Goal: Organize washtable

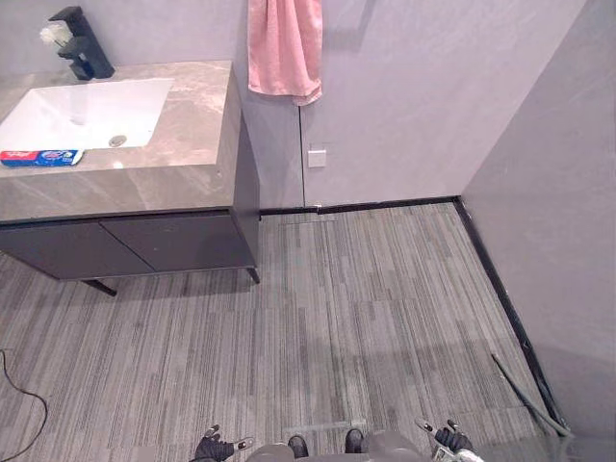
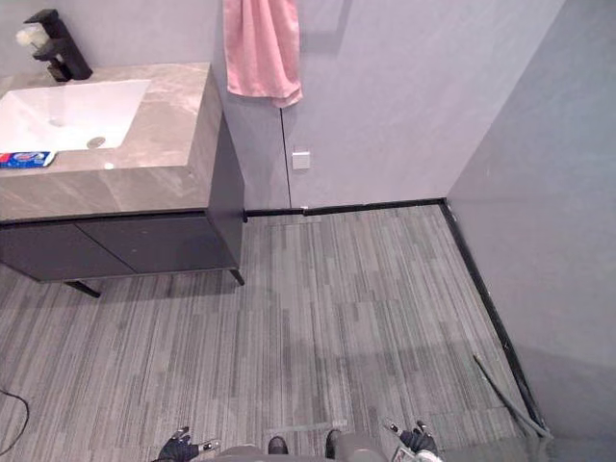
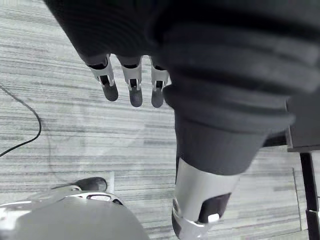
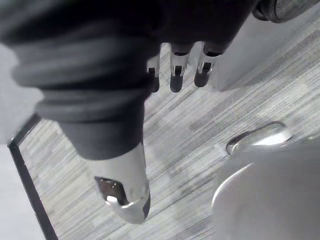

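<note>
Silver dark-tipped fingers (image 3: pixel 133 89) of the left hand (image 1: pixel 214 449) hang straight and loose over the grey striped floor (image 1: pixel 366 308), holding nothing. The right hand (image 1: pixel 451 441) is the same, fingers (image 4: pixel 176 79) extended and empty. Well apart, up left, the marble surface (image 1: pixel 188 135) on a dark cabinet (image 1: pixel 144 245) carries a white sink (image 1: pixel 87 111) and a black faucet (image 1: pixel 82 46) behind it. A red-blue toothpaste box (image 1: pixel 40 157) lies just beside the sink's near edge. Pink towel (image 1: pixel 285 48) hangs on the wall beside the surface.
</note>
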